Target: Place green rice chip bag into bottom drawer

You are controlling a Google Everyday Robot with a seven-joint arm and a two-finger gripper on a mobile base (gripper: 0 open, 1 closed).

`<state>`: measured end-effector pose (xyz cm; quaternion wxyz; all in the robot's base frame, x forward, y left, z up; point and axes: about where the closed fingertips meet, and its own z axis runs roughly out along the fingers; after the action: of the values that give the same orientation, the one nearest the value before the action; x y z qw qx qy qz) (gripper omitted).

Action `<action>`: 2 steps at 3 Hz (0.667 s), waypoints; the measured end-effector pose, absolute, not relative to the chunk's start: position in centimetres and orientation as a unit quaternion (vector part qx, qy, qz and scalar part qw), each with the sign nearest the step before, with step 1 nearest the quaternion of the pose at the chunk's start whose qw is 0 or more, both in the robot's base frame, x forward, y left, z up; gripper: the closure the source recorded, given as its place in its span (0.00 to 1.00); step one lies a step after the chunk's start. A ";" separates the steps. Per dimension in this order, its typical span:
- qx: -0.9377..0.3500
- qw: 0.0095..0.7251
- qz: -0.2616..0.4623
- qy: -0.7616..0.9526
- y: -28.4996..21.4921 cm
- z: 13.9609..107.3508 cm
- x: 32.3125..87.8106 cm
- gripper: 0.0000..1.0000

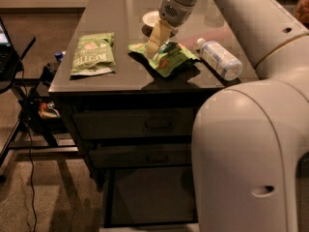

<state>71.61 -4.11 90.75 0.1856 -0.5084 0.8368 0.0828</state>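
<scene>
My gripper (154, 47) hovers above the left end of the green rice chip bag (174, 59) on the tabletop (111, 13), beside the bottle (219, 59). It's not gripping. Bag's probably light, crinkly and slippery, so pinch the edge seam. Bottom drawer (149, 199) is open below.
</scene>
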 end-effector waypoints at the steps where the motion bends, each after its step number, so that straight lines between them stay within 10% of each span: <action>1: -0.487 0.176 0.087 0.851 -5.8 89.2 72.7 0.00; 2: -0.469 0.169 0.092 0.862 -7.5 87.9 73.4 0.00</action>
<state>73.43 -7.48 87.86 0.1694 -0.4694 0.8617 0.0922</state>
